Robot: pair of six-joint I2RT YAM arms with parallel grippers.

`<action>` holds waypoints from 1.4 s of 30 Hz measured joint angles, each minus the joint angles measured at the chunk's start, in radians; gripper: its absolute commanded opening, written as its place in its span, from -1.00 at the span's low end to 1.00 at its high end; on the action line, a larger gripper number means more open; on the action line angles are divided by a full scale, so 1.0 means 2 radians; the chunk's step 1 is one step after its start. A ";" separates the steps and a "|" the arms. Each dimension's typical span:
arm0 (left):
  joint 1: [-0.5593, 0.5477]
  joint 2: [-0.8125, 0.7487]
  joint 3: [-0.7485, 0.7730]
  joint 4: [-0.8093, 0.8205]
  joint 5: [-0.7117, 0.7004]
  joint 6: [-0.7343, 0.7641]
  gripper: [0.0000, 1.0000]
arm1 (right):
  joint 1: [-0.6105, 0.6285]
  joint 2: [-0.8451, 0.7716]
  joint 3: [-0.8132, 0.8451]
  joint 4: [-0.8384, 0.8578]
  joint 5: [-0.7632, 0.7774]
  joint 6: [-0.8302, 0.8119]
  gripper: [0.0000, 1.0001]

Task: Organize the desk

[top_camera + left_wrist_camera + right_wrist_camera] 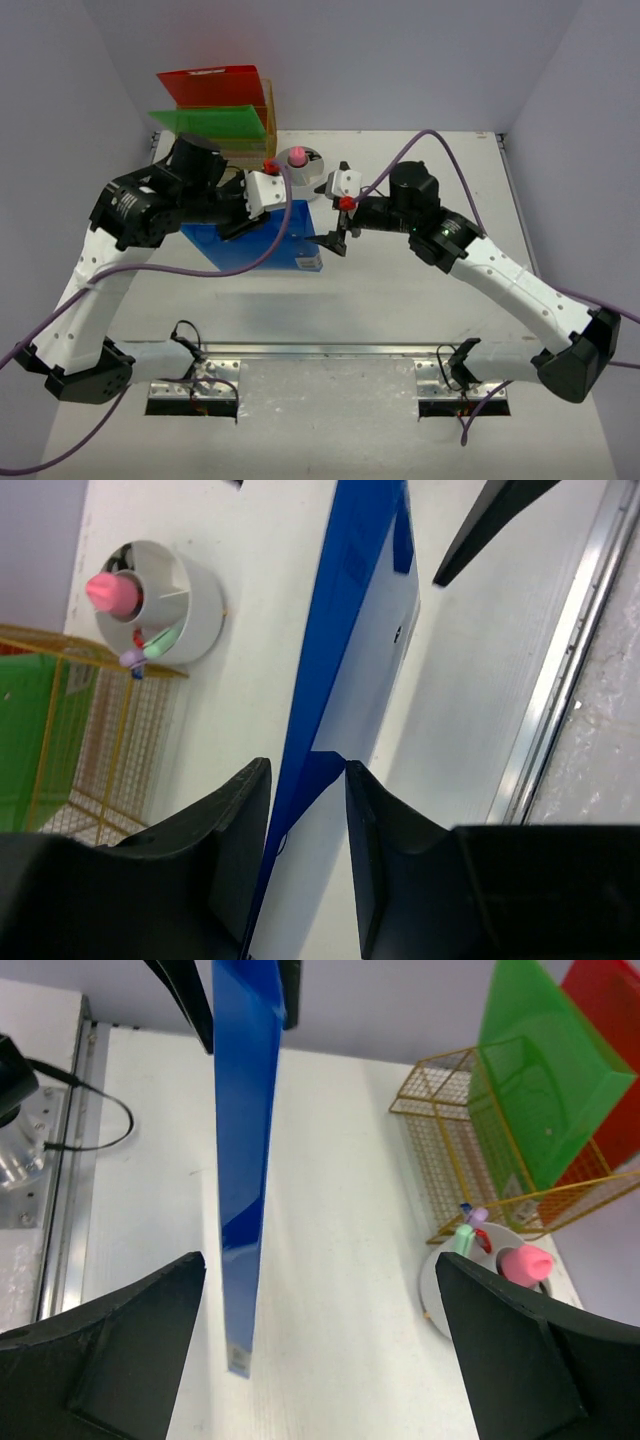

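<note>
Transferring the blue folder (245, 248) into the gold wire rack (440, 1130) is judged the step in hand. Left jaws clamp one edge of it, holding it upright over the middle of the worktop (400, 300); right jaws stand wide either side of it, not touching. Back the right arm toward the open right edge first, then steer the folder to the far-left corner, clear of the pen cup (298, 160) beside the rack.
</note>
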State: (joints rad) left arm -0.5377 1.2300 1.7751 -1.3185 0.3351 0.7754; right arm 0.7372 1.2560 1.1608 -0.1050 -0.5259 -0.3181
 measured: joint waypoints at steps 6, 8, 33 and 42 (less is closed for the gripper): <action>0.000 -0.064 0.006 -0.010 -0.069 -0.041 -1.00 | -0.018 -0.040 -0.001 0.000 0.029 0.017 0.97; 0.000 -0.083 0.007 -0.015 -0.099 -0.047 -1.00 | -0.026 -0.041 -0.001 -0.003 0.040 0.022 0.97; 0.133 0.165 0.218 0.006 -0.224 0.127 -1.00 | -0.057 -0.039 -0.014 -0.027 0.066 0.028 0.97; 0.133 0.194 0.219 0.066 -0.206 0.156 -1.00 | -0.059 -0.040 -0.024 -0.027 0.067 0.022 0.97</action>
State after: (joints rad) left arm -0.2710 1.6187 2.2121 -1.1866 -0.0770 1.0879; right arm 0.6183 1.1767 1.1126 -0.1593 -0.3927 -0.2740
